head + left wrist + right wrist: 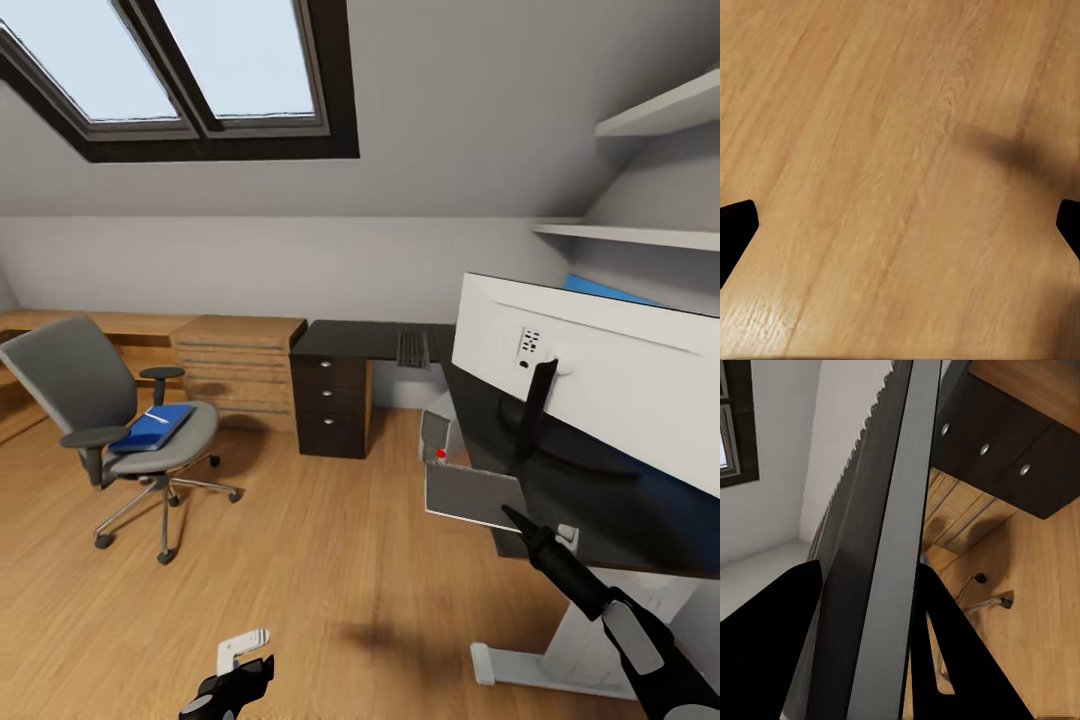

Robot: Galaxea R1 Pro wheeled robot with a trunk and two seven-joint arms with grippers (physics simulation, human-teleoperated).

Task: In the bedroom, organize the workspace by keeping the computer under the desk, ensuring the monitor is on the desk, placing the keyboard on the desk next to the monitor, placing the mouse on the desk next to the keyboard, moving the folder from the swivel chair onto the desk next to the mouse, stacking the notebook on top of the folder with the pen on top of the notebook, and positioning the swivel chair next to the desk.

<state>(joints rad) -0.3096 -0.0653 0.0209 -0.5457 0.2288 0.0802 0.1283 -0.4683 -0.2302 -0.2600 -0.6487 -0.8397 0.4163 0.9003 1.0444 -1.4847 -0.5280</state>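
One swivel chair (110,420) stands on the wooden floor (330,590) at the left, and on its seat lies one blue folder (152,427) with a thin white pen (160,415) on top. One monitor (600,375) stands on the black desk (590,500) at the right, its white back facing the camera. One computer (436,430) sits low on the floor beyond the desk. The right arm reaches forward from the lower right, and its gripper (866,607) is clamped on one notebook (472,495), held on edge just off the desk's near-left side. The left gripper (235,685) hangs low over the bare floor with its fingers (735,232) spread apart and nothing between them
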